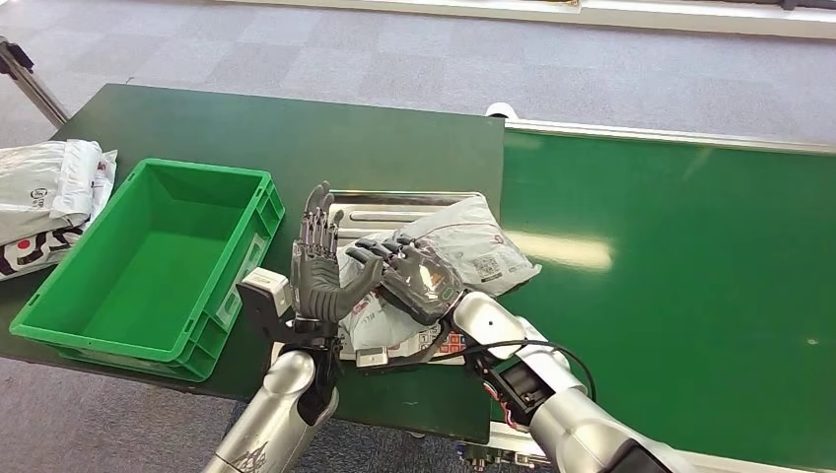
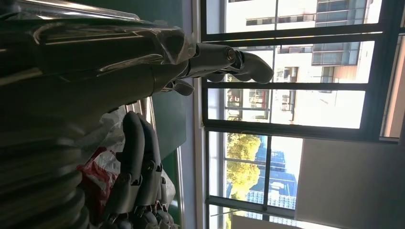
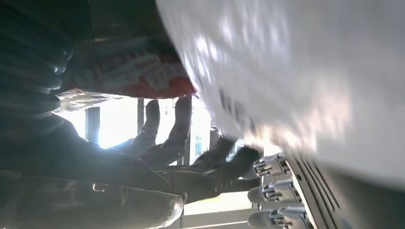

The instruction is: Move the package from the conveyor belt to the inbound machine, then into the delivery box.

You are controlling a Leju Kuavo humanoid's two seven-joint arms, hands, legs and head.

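The left hand (image 1: 320, 266) stands up with its fingers straight and apart, palm turned toward the package (image 1: 449, 261), and it holds nothing. The right hand (image 1: 414, 276) lies on top of the package with its fingers stretched out over the bag; whether it really grips the bag cannot be told. The two hands are very close together, and the left hand's thumb seems to touch the right hand's fingers. The package is a white and grey soft bag with black print and a bit of red on it. It lies on the silver tray of the inbound machine (image 1: 409, 202), which sits on the dark green table (image 1: 296, 128). From the package, the green box (image 1: 148, 261) is at 9 o'clock, just beside the left hand, and it is open on top. At 3 o'clock from the package is the wide green conveyor belt (image 1: 670, 286), shiny with a bright spot of light. More white bags (image 1: 49, 197) lie in a pile at 9 o'clock from the green box, at the table's far left edge. In the left wrist view the right hand's dark fingers (image 2: 138, 162) are near the bag's red patch, with big windows (image 2: 286, 109) and trees behind.
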